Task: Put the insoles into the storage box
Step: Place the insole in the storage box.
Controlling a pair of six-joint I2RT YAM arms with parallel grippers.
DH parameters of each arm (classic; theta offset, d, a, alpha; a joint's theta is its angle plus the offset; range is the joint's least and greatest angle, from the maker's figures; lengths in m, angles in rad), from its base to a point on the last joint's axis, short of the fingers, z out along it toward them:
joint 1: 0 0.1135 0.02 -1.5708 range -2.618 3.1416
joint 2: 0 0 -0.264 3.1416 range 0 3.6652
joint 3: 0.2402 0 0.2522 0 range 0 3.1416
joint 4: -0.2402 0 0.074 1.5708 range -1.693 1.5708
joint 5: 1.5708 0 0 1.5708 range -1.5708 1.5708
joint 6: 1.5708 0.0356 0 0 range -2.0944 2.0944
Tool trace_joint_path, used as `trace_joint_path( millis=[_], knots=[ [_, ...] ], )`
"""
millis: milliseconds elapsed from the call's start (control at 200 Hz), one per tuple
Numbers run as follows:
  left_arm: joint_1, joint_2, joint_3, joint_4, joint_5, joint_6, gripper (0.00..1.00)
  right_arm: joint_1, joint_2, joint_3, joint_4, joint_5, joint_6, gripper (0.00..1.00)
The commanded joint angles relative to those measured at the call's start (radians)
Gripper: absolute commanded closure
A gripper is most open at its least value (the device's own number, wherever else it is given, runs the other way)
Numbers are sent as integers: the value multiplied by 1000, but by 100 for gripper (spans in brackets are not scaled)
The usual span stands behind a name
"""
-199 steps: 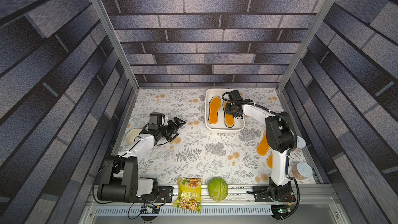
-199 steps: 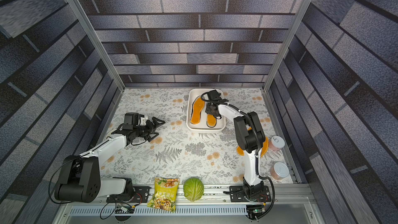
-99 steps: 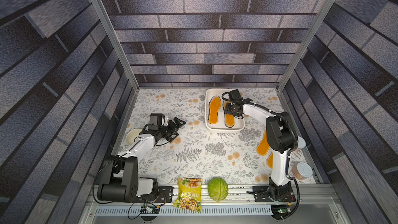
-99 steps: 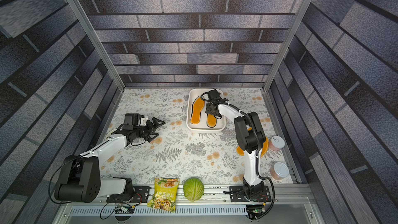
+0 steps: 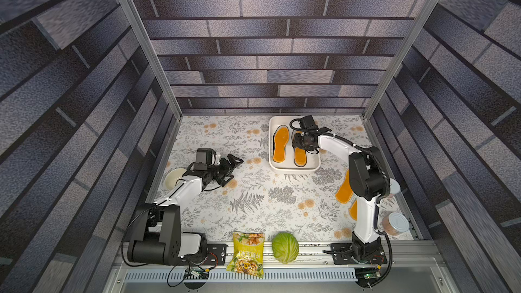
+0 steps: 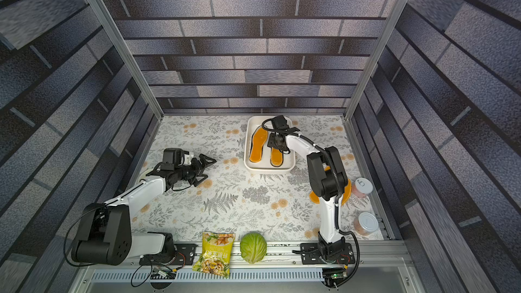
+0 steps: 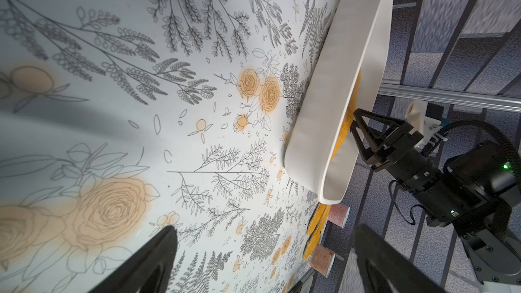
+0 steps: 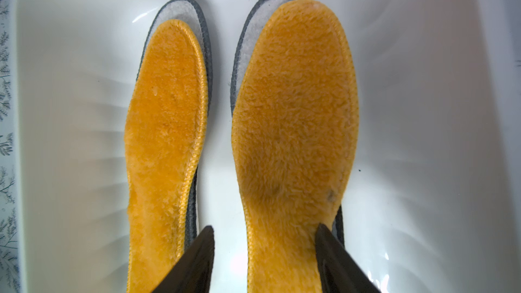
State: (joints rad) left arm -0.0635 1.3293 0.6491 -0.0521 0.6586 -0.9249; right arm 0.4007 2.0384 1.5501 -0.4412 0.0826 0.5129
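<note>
The middle of the table (image 5: 253, 201) is free. In the box (image 5: 293, 168), two stacks of insoles (image 5: 280, 143) cover most of the floor, the right gripper (image 8: 265, 229) low over one. Two jars (image 6: 363, 186) and loose insoles (image 5: 344, 190) crowd the right edge; chips (image 5: 248, 250) and cabbage (image 5: 285, 247) line the front.

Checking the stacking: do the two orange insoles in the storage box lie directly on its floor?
No: the orange insoles lie on grey dark-edged insoles in the storage box.
</note>
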Motion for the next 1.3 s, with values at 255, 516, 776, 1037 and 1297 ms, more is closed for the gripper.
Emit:
trace_joint_path(
  millis=[255, 516, 776, 1037, 1297],
  knots=[
    [7, -25, -6, -11, 19, 9, 0, -13, 51, 38, -22, -35, 18, 43],
    [7, -21, -5, -10, 20, 9, 0, -29, 54, 26, -37, -10, 36, 43],
    [7, -10, -2, -5, 23, 10, 0, -30, -21, 12, -7, -43, 11, 42],
    [7, -5, -6, 4, 23, 7, 0, -30, -121, -2, 23, -90, -3, 42],
    [7, -9, -8, 3, 24, 5, 0, -30, -54, 1, 22, -187, 28, 42]
  ],
)
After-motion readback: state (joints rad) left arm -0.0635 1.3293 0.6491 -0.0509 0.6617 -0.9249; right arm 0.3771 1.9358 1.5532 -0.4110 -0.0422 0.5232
